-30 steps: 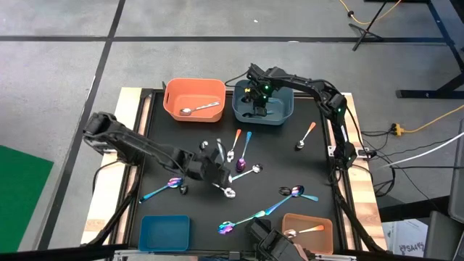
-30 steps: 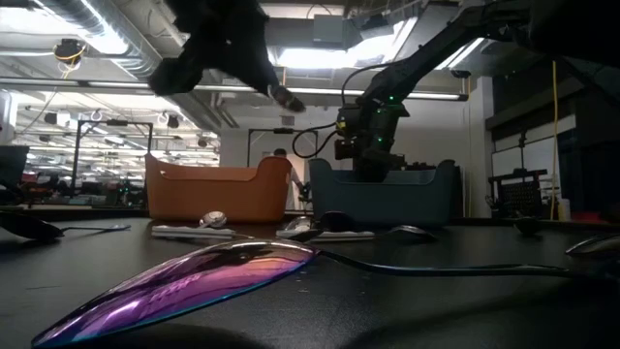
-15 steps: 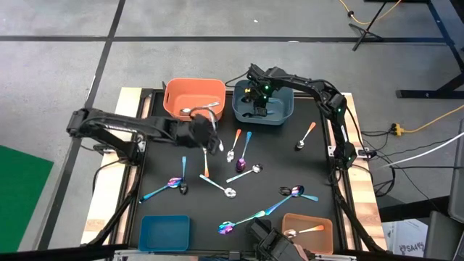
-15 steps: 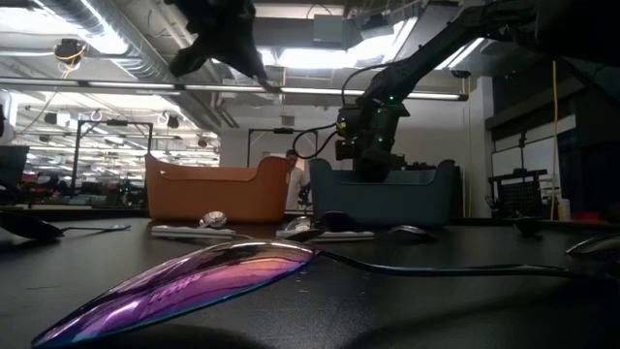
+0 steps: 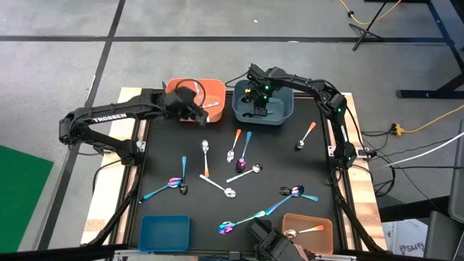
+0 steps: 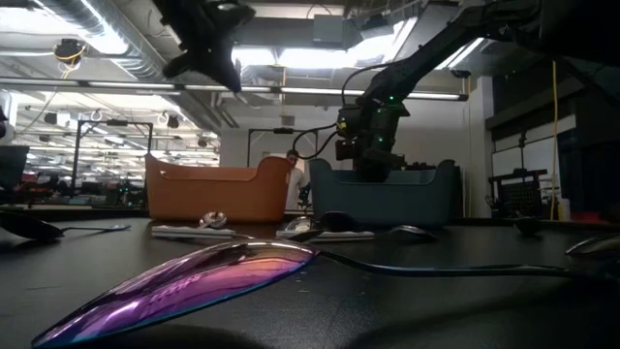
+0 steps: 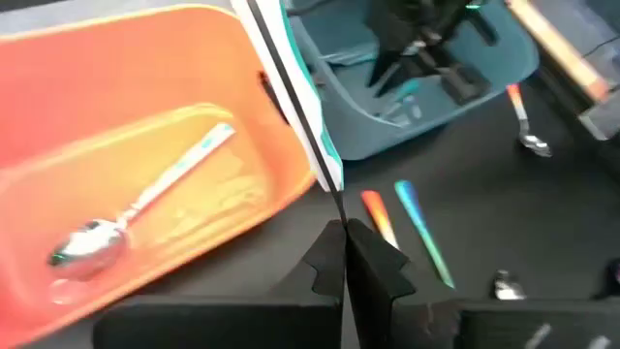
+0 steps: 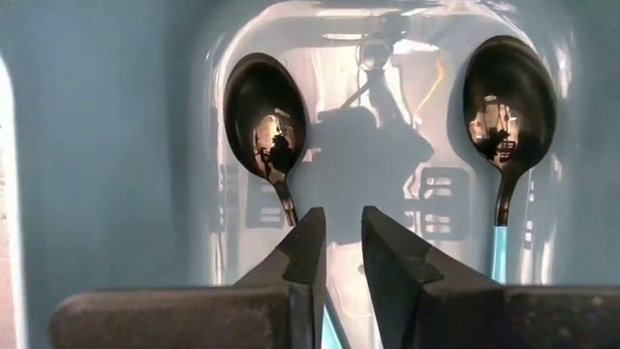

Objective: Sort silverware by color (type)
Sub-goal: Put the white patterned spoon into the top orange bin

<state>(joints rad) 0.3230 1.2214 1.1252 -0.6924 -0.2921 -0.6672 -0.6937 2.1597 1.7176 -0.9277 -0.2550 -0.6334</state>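
Above the far orange bin (image 5: pixel 170 101), my left gripper (image 5: pixel 199 112) hangs shut on a thin silvery spoon (image 7: pixel 291 92), seen edge-on. A plain silver spoon (image 7: pixel 126 218) lies on that bin's floor. My right gripper (image 8: pixel 344 237) points down into the far blue bin (image 5: pixel 284 112), its fingers a little apart. Two black spoons lie on this bin's floor. The left one (image 8: pixel 263 116) has its handle running under a finger, and the right one (image 8: pixel 509 92) has a teal handle. Several more spoons (image 5: pixel 230 170) lie on the black mat. My left gripper pinches the spoon's handle (image 7: pixel 334 199) between its two fingertips. The handle sticks straight out past the fingers, in line with them, and crosses the orange bin's rim in the wrist view. The spoon is lifted clear; its bowl is out of the picture.
A blue bin (image 5: pixel 165 232) stands at the near left. A tan-orange bin (image 5: pixel 308 230) holding an orange-handled spoon stands at the near right. Loose spoons lie scattered over the mat's middle and right, one iridescent one (image 6: pixel 194 281) close to the low camera.
My left gripper has risen from the middle of the mat and gone toward the far edge, over the orange bin. It rolled on the way and stayed shut on the spoon, which is lifted clear of the mat.
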